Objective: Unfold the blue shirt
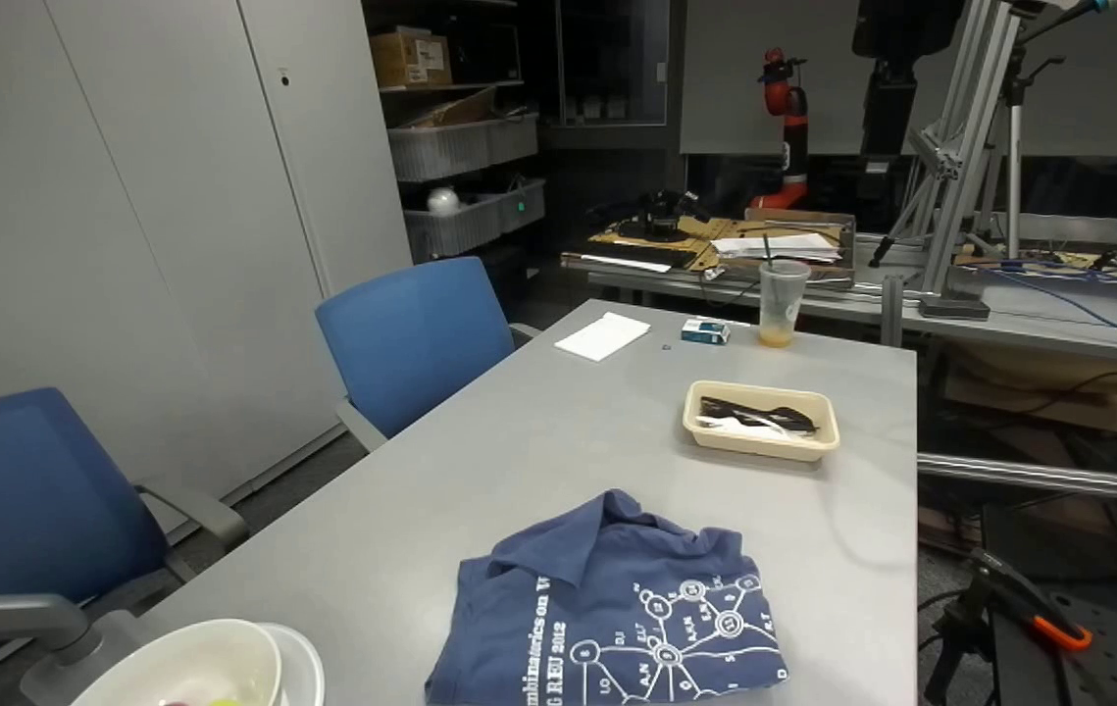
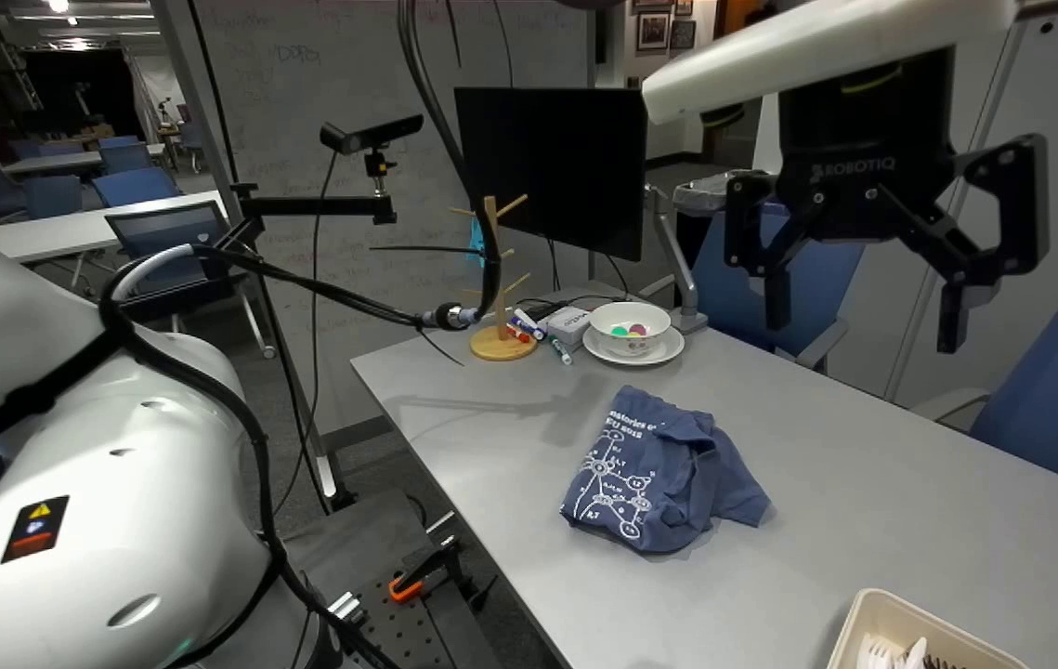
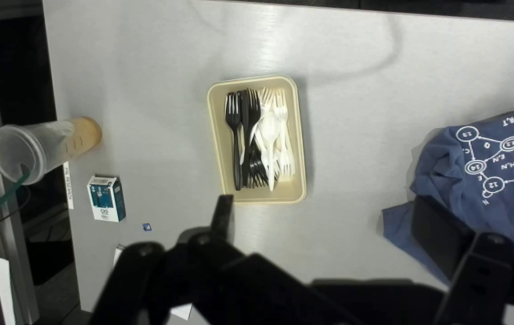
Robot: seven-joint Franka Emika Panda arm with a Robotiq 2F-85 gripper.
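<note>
The blue shirt [image 1: 607, 564] lies crumpled and partly folded on the grey table. Its white letters and line graphics face up, and its far part is bunched into folds. In an exterior view [image 2: 668, 483] one flap of the cloth sticks out toward the right. In the wrist view the shirt [image 3: 446, 180] is at the right edge, partly behind a finger and cut off by the frame. My gripper [image 2: 865, 325] is open and empty, held high above the table and apart from the shirt. Its fingers [image 3: 324, 198] are spread wide in the wrist view.
A beige tray [image 3: 302, 149] of plastic cutlery stands near the shirt. A bowl [image 2: 629, 339] on a plate, markers and a wooden stand [image 2: 502, 346] are at one end. A plastic cup [image 1: 782, 304], small box [image 1: 705, 331] and white paper [image 1: 603, 336] are at the opposite end.
</note>
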